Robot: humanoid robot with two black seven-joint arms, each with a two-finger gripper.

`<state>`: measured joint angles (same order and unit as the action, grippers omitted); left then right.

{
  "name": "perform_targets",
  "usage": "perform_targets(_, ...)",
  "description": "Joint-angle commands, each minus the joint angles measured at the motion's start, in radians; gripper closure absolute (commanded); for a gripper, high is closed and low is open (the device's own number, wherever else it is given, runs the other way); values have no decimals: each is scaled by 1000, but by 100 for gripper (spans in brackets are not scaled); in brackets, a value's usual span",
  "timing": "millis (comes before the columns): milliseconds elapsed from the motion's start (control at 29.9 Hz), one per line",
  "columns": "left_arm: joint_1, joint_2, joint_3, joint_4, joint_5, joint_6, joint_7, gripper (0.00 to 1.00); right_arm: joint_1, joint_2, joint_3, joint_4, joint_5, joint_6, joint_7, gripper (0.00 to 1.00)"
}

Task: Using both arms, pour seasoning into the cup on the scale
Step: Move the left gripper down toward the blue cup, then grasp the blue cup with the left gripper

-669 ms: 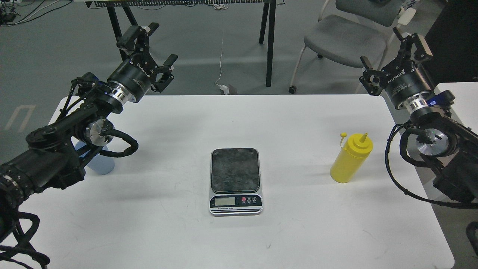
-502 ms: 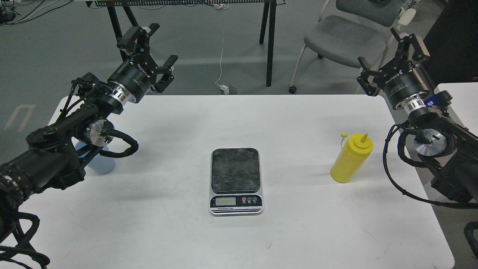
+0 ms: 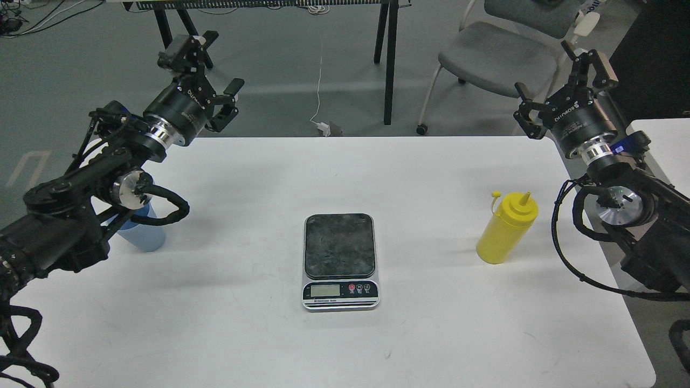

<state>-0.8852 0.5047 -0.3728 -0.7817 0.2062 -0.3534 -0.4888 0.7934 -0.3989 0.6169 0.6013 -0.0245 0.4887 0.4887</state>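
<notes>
Cup (image 3: 144, 237) sits half hidden under the left arm; left gripper (image 3: 207, 67), jaws apart like the right gripper's (image 3: 560, 78), should drop squarely around it before carrying it to the scale (image 3: 339, 253)

Grey floor (image 3: 81, 70), grey chair (image 3: 496, 56), white table (image 3: 431, 178)

place: lab or office | signs: grey carpet (image 3: 81, 70); floor cables (image 3: 32, 19); office chair (image 3: 498, 56); white table (image 3: 431, 172)
</notes>
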Motion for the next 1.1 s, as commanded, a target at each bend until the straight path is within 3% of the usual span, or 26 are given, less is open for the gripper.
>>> perform_targets(0, -11, 157, 116, -63, 60, -61, 0, 0, 0, 0, 0, 0, 0, 0, 0, 1)
perform_targets(234, -34, 406, 160, -136, 679, -32, 0, 1, -6, 11, 0, 0, 0, 0, 0, 1)
perform_targets(368, -17, 478, 164, -142, 890, 20, 0, 1, -8, 14, 0, 0, 0, 0, 0, 1)
perform_targets(602, 98, 462, 181, -131, 1137, 229, 0, 1, -8, 8, 1, 12, 0, 0, 0, 1)
perform_targets(1070, 196, 324, 183, 35, 1193, 329, 0, 1, -8, 8, 1, 14, -2, 0, 0, 1)
